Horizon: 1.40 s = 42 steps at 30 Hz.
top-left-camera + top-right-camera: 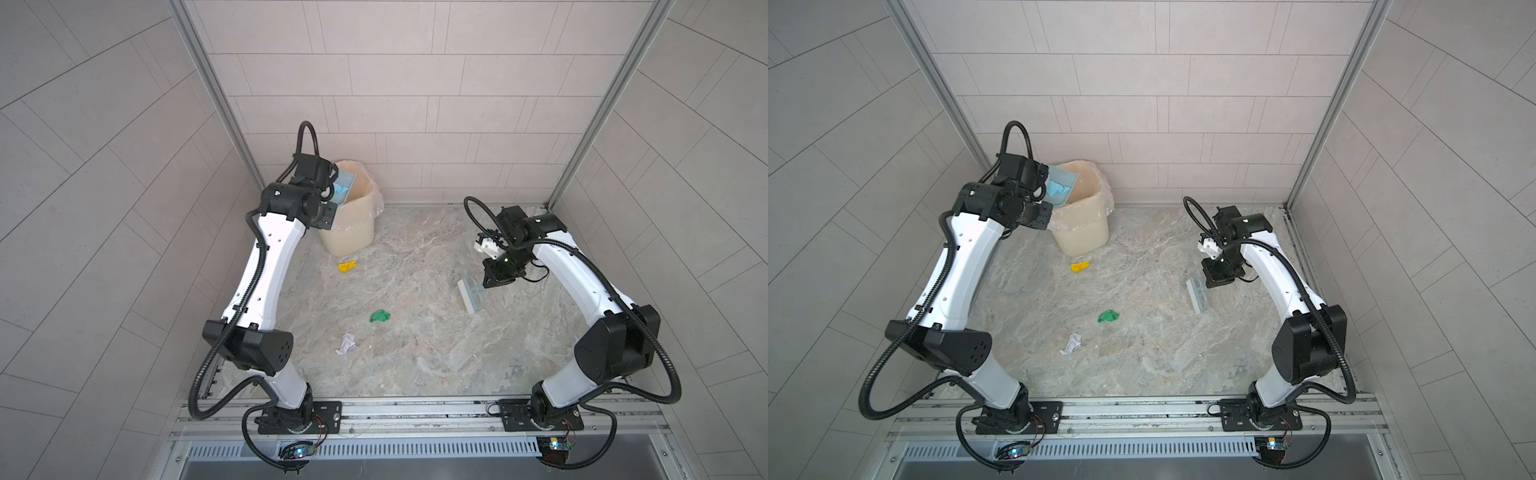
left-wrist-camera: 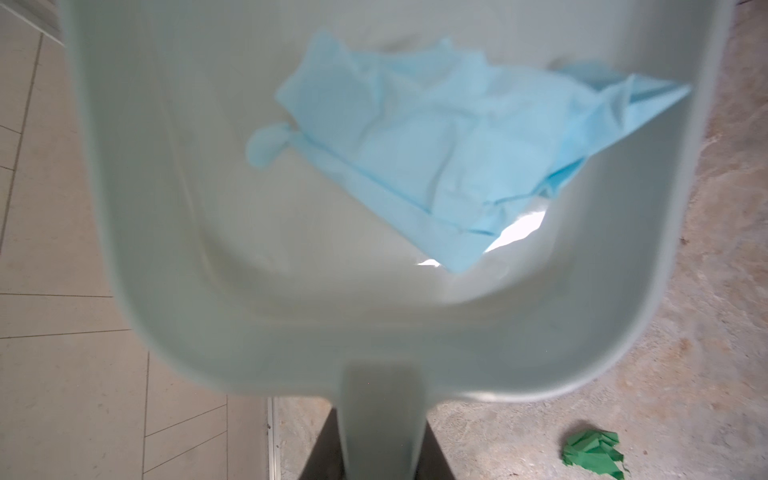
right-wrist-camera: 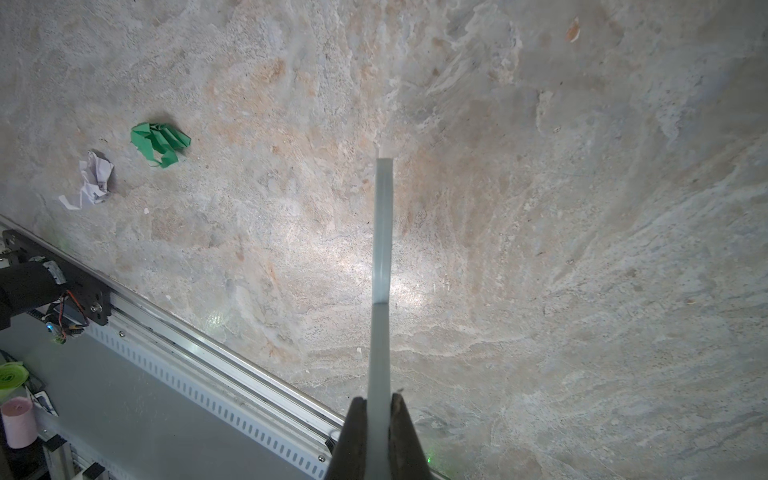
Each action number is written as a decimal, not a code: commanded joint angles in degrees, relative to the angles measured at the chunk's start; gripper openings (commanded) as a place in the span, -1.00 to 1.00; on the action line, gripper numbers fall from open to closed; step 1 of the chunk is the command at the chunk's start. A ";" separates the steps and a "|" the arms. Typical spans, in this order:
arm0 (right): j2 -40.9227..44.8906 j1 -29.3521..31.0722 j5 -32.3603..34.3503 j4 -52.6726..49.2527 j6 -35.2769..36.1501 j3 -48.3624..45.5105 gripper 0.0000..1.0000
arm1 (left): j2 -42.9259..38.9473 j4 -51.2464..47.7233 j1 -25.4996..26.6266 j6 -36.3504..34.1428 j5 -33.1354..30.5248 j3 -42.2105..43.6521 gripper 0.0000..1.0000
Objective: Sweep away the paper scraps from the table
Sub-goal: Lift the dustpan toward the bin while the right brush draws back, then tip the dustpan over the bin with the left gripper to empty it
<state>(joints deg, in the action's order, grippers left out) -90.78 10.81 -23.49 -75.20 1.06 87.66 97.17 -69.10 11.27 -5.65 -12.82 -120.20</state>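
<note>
Three paper scraps are lying on the marbled table between tiled walls, the yellow one stretching left to right near the bin, all well apart from the right claw clamping the brush, while the left claw is gripping the dustpan holding a blue scrap over it

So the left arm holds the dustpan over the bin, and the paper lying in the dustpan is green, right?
Not quite: the paper in the dustpan is light blue, as the left wrist view shows. The green scrap lies on the table. The left arm does hold the dustpan over the bin.
</note>
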 commanded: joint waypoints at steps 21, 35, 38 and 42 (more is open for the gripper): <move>2.00 -0.22 -2.95 -2.50 1.24 -1.33 -1.00 | 17.02 7.10 1.52 -25.17 -36.53 -11.10 -1.00; 2.26 -0.09 -3.67 -2.22 1.29 -1.61 -1.00 | 12.88 34.88 5.24 -51.96 -50.02 6.47 -1.00; 2.28 -0.07 -3.93 -2.14 1.32 -1.53 -1.00 | 11.32 46.24 5.78 -62.00 -52.25 12.10 -1.00; 2.45 -0.01 -3.94 -2.12 1.36 -1.60 -1.00 | 9.47 57.70 5.87 -71.71 -52.57 17.41 -1.00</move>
<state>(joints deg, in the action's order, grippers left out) -89.97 10.81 -26.79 -76.25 1.32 86.02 110.06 -25.08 16.75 -65.63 -62.94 -104.88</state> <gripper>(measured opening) 0.116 0.208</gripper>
